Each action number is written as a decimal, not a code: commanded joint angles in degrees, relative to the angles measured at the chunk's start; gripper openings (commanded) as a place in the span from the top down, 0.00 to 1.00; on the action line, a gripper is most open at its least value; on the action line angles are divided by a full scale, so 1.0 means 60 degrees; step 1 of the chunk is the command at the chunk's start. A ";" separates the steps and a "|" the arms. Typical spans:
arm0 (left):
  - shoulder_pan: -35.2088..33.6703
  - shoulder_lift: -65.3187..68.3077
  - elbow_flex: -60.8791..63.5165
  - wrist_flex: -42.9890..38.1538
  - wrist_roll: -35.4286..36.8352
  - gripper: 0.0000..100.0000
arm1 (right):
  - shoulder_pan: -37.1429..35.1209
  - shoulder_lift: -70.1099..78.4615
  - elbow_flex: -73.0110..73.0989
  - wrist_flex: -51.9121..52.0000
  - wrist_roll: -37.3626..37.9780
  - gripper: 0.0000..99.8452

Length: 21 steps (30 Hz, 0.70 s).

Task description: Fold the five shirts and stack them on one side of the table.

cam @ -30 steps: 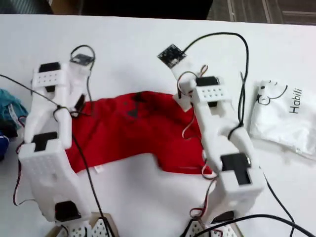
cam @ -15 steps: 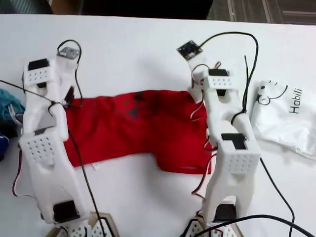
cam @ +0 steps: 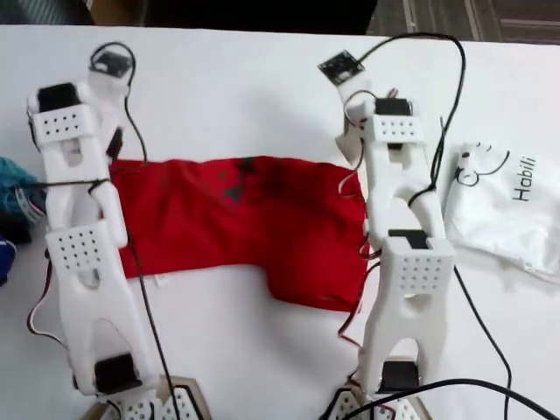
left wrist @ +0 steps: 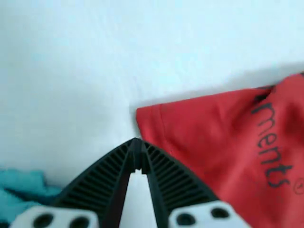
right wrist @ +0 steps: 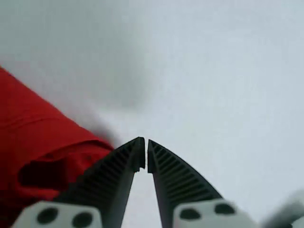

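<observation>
Two arms flank one red shirt (cam: 236, 219).

High view: the shirt lies flat, spread across the table (cam: 245, 79). The left arm (cam: 74, 184) is at its far-left corner and the right arm (cam: 398, 175) at its far-right corner. A white printed shirt (cam: 499, 206), seemingly folded, sits near the table's right side. A teal cloth (cam: 13, 197) is bunched at the left edge.

Left wrist view: the left gripper (left wrist: 137, 159) has its tips pressed together right at the shirt's corner hem. Whether cloth is nipped btwn them can't be told.

Right wrist view: the right gripper (right wrist: 146, 156) shows only a hairline slit, tips beside a rumpled red fold. Again, no telling if it holds cloth.

Judgement: the step in hand is squaring the shirt before the fold. To do it well, hold both corners level w/ each other and pull evenly so the far hem runs straight. Smooth the rumple at the right corner first. Check each claw really has fabric, not just table, before you lift. Then fold toward the near edge w/ both arms in step.
</observation>
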 commanded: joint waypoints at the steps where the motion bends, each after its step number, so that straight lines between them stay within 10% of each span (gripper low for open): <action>1: 0.0059 -0.0176 -0.1106 0.0381 0.0264 0.97 | -0.0579 -0.0740 -0.0659 0.0974 0.0000 0.98; 21: 0.0615 -0.0044 0.1648 -0.0161 0.1084 0.97 | -0.0740 0.0212 -0.0645 0.1429 0.0249 0.98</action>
